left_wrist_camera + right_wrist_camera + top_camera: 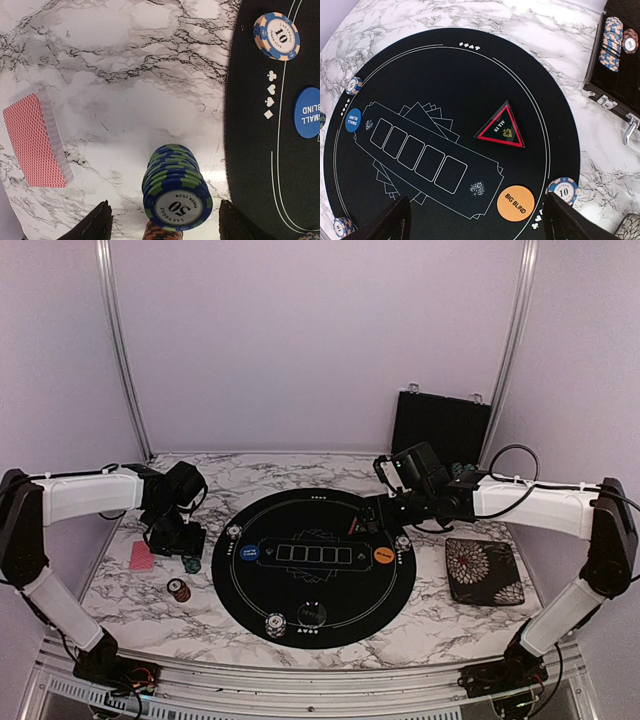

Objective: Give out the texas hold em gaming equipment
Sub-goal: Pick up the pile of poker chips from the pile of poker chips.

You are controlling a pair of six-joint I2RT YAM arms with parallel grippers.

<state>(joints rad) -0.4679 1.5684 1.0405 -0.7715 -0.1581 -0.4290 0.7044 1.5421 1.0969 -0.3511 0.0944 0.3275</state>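
**Left pincer straddling a chip stack, right pincer waiting over the mat**

The left pincer (164, 204) is hanging open over the marble desk (125, 75). One finger is standing on each side of the green-and-blue chip stack (175, 187), and neither is touching it. That straddle suggests the arm is lining up to pick up the stack so it can go to a seat. The red-backed deck (34, 141) is lying in its clear box at the left of the frame, well apart from the fingers. An orange chip stack (159, 233) is peeking in at the bottom edge.

The right pincer (476, 199) is hovering open and empty above the round black mat (445, 75). It is probably staying out of the way while the left arm works.

The right wrist view is showing what has been laid out. The blue small-blind button (353, 120) is at the left, the orange big-blind button (515, 203) at the lower right, and the triangular all-in marker (502, 129) near the middle. A chip stack marked 10 (563, 189) is sitting at the mat's rim, likely marking a seat.

Only the top view is taking in both arms together, along with the open chip case (440, 425) at the back right and the floral pad (481, 570) at the right. Only the left wrist view is revealing the gap between fingers and stack. The right wrist view alone is looking into the case, where more chips are waiting.
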